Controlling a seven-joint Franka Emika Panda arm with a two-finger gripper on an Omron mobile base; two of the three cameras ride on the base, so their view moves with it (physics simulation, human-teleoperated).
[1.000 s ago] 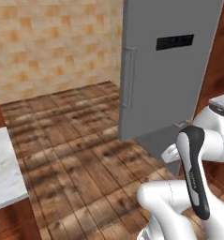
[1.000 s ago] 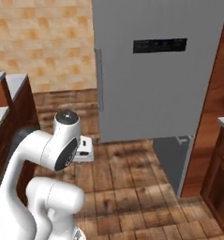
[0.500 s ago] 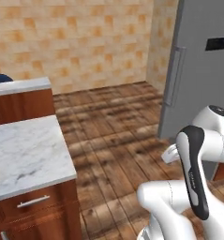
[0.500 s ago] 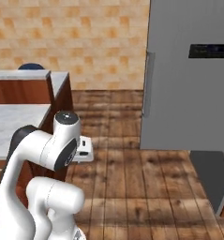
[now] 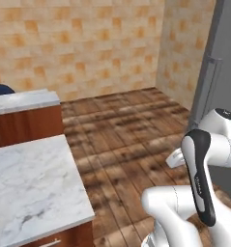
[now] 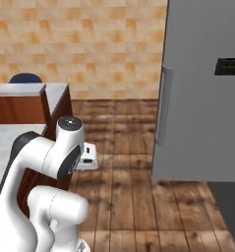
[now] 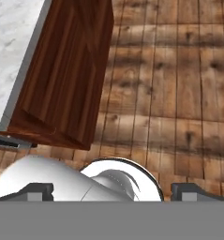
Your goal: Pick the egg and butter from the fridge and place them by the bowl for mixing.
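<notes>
My end effector (image 7: 111, 190) has its fingers wide apart and empty. The fridge (image 6: 202, 113) stands open, right of the marble worktop (image 5: 30, 188); I should face its handle squarely first.

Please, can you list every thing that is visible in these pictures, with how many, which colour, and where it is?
fridge: one, grey, door open, at the right, standing on the floor.
fridge handle: one, grey, upright on the door's left edge.
counter: one, white marble top over brown wood, at the left.
far counter: one, marble top over brown wood, behind the first.
blue object: one, dark blue, behind the far counter; what it is cannot be told.
wall: tan tiles, at the back.
floor: brown wooden planks.
arm: one, white with dark joints.
pincer: one, open, empty, above the floor.
</notes>
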